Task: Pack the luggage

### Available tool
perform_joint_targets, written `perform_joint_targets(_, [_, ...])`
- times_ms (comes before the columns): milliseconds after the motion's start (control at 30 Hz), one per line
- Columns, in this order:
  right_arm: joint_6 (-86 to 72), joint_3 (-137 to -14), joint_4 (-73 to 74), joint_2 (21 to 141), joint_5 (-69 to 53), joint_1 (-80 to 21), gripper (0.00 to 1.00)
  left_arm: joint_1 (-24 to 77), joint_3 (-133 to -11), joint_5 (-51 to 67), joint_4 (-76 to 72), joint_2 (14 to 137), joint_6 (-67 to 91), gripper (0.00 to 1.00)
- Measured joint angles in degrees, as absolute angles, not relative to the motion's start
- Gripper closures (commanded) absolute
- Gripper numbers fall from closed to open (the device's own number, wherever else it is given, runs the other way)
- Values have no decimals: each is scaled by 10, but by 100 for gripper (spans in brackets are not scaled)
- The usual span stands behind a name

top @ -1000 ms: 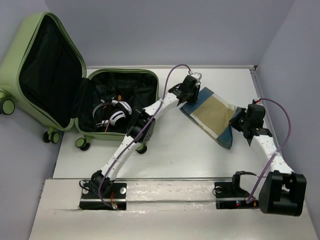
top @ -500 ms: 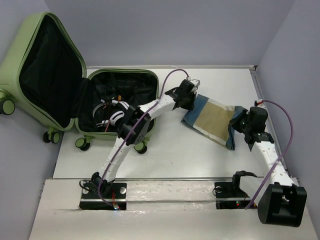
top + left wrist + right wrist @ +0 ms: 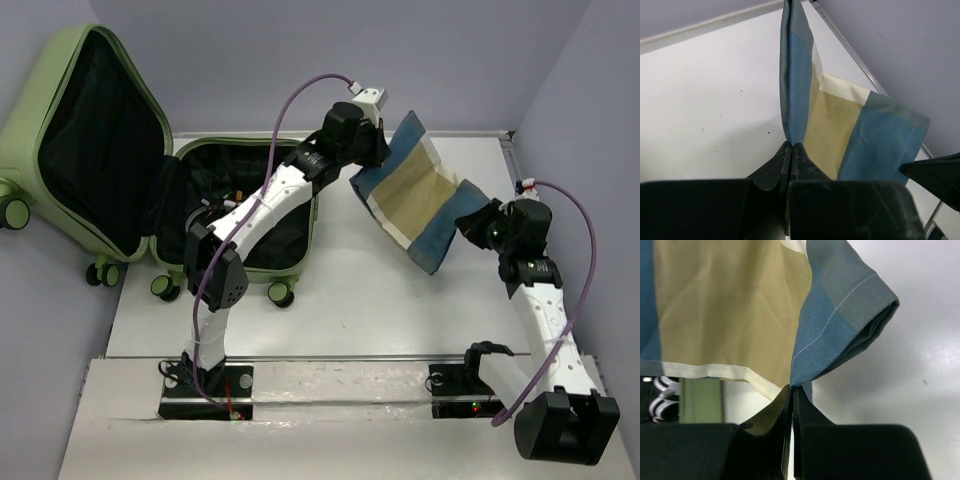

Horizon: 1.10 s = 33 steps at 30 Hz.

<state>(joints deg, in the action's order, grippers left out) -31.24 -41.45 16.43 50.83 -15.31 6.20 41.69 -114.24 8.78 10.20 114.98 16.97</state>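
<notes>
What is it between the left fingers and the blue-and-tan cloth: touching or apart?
Touching. The left wrist view shows the left fingers pinched shut on a folded edge of the cloth, with no gap.

Item one: a folded cloth (image 3: 415, 195), panelled in blue, tan and cream, is hanging raised over the far right part of the white tabletop (image 3: 350, 310). Item two: white-and-black headphones (image 3: 662, 392), partly hidden, are lying at the tabletop's far left.
</notes>
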Motion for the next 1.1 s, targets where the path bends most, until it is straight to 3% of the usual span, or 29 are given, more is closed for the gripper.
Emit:
perform_joint_targets(133, [-329,-472,156,536,-167,30,93,385,-1143,73,135,1128,166,94])
perform_joint_targets(300, [-350,-561,125,633,-150,-121,93,320,-1099,45,177,1076,163,94])
perform_joint_targets(633, [-358,-864,84,973,-111,-349,93,95,-933,-32,209,851,164,93])
perform_joint_targets(700, [-358,-928,83,1047,-116,-375,91,62,-909,-47,209,832,164,67])
perform_joint_targets(733, [-358,-962,89,1078,-120,-384,85,50,-898,-54,210,827,164,54])
perform_joint_targets(767, [-358,-993,88,1116,-126,-393,61,39,-888,-60,213,824,160,41])
perform_joint_targets(800, [-359,-1015,87,1146,-131,-399,49,30,-878,-67,213,824,158,14])
perform_joint_targets(833, [-360,-1033,92,1172,-136,-402,37,18,-860,-82,216,824,156,3])
perform_joint_targets(867, [-357,-1056,100,1203,-141,-405,24,14,-846,-98,220,822,154,1])
perform_joint_targets(967, [-340,-1121,151,1282,-145,-404,10,10,-812,-133,249,792,151,1])
perform_joint_targets(1100, [-321,-1146,180,1286,-141,-403,5,18,-801,-161,265,703,152,1])
